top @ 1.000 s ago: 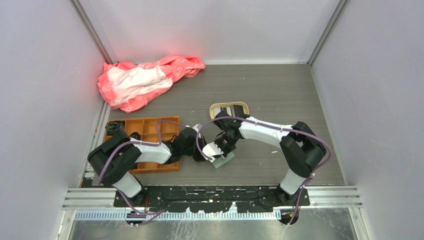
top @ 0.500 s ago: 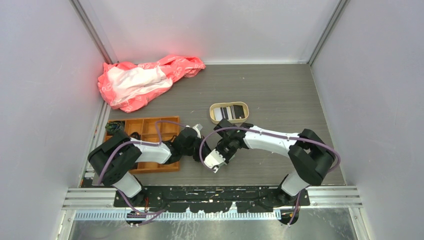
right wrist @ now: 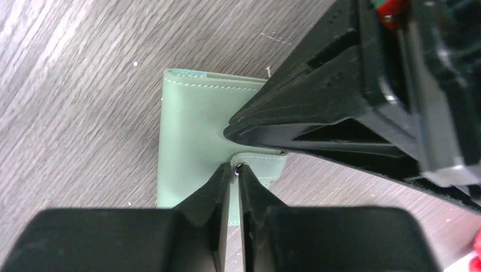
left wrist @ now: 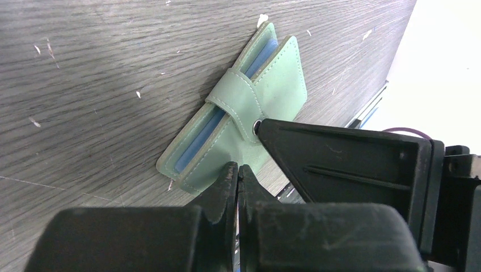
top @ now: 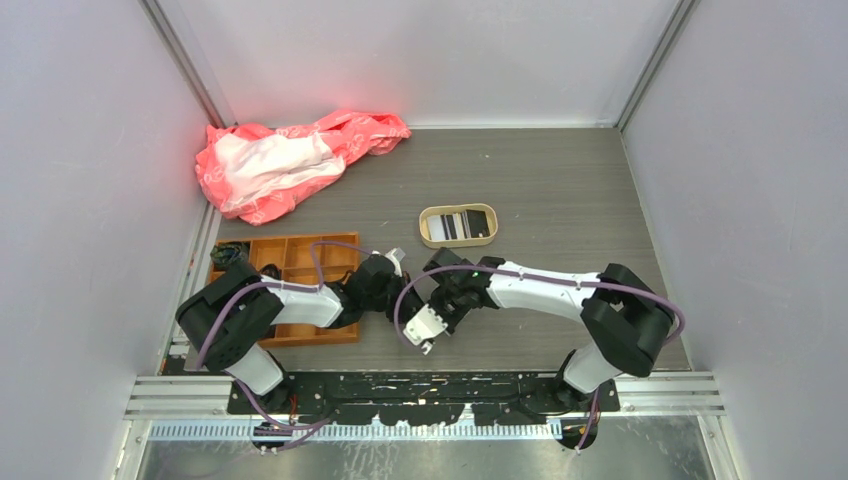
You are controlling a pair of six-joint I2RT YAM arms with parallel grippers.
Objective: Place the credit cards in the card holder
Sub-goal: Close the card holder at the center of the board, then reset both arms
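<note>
The sage-green card holder lies on the wood-grain table, folded, with blue pockets showing at its edge. It also shows in the right wrist view. My right gripper is shut on the holder's snap strap. My left gripper is shut, and its tips rest on the holder's cover beside the strap. In the top view the left gripper and the right gripper meet over the holder and hide it. Black and white credit cards lie in the beige tray.
An orange compartment tray sits at the left under my left arm. A crumpled pink and white bag lies at the back left. The table's front edge and metal rail are just beyond the holder.
My right gripper has turned a little over the card holder, which now lies hidden beneath it in the top view. The left arm has stayed put.
</note>
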